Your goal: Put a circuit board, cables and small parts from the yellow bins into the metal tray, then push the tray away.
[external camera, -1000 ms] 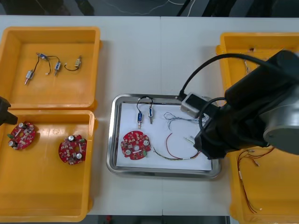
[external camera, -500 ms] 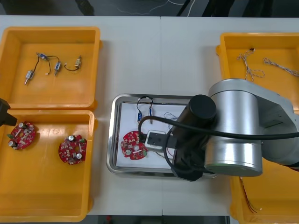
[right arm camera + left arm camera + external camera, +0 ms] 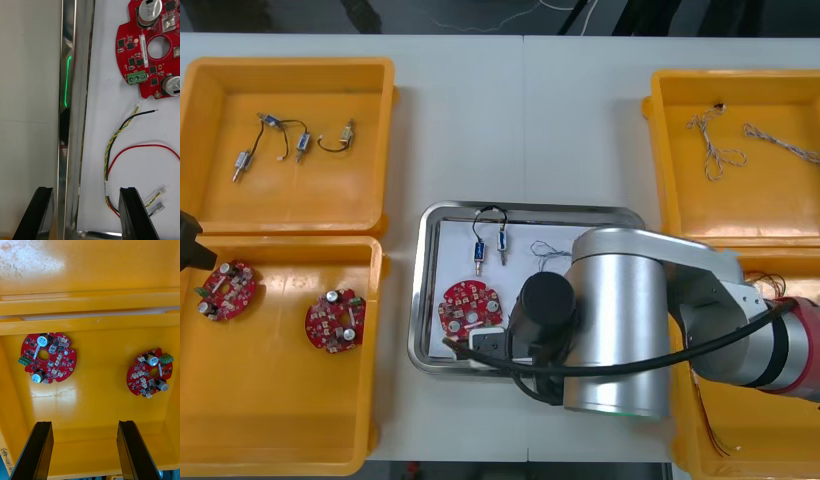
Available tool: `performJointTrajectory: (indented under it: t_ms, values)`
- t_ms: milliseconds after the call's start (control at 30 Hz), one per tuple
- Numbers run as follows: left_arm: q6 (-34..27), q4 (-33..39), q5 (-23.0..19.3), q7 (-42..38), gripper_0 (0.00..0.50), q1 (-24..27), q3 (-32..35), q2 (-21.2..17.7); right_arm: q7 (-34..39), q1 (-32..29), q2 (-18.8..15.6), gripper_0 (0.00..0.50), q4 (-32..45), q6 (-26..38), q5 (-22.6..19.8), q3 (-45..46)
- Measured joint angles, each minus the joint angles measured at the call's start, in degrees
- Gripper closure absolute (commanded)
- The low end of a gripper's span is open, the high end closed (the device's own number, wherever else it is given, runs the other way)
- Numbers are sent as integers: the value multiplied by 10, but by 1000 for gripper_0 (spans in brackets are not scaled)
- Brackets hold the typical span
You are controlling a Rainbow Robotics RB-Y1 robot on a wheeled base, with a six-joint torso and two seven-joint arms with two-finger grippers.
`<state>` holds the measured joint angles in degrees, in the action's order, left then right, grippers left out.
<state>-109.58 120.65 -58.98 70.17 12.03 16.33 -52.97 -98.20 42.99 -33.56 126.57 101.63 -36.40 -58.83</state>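
The metal tray (image 3: pixel 520 209), white inside, holds a red circuit board (image 3: pixel 469 307), two small metal parts on a black cable (image 3: pixel 490 240) and a thin blue and white cable (image 3: pixel 550 250). My right arm (image 3: pixel 620 330) lies across the tray's near and right parts. In the right wrist view my right gripper (image 3: pixel 90 215) is open and straddles the tray's shiny rim (image 3: pixel 71 93), one finger outside over the table, the other inside. Ahead of it lie a red and yellow cable (image 3: pixel 125 150) and the board (image 3: pixel 150 56). My left gripper (image 3: pixel 86 452) hangs open over two boards (image 3: pixel 48 357) (image 3: pixel 149 372).
The far left yellow bin (image 3: pixel 290 70) holds small metal parts on black cables (image 3: pixel 295 140). The near left bin (image 3: pixel 280 455) holds two boards (image 3: pixel 227 288) (image 3: pixel 335 322). Twisted cables (image 3: pixel 715 145) lie in the far right bin (image 3: pixel 730 78). My left arm (image 3: pixel 190 248) waits at the left edge.
My right arm has swung from the tray's right side across it to the middle of its near rim, now covering the red and yellow cable in the front view. The left arm has not moved.
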Motion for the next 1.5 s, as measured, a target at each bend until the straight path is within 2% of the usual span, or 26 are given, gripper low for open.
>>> performJointTrajectory:
  t_ms: [433, 767, 900, 1133, 1267, 1500]
  values:
    - [0, 0, 0, 0, 0, 0, 0, 0, 0, -26, 42, 0, -37, 0, 59, -27]
    - [0, 0, 0, 0, 0, 0, 0, 0, 0, -41, 52, 0, -57, -4, 116, -72]
    - [0, 0, 0, 0, 0, 0, 0, 0, 0, -46, 61, 0, -70, -6, 120, -75]
    - [0, 0, 0, 0, 0, 0, 0, 0, 0, -70, 77, 0, -77, -12, 163, -75]
    - [0, 0, 0, 0, 0, 0, 0, 0, 0, -83, 82, 35, -77, -15, 179, -75]
    - [0, 0, 0, 0, 0, 0, 0, 0, 0, -96, 83, 36, -79, -31, 208, -75]
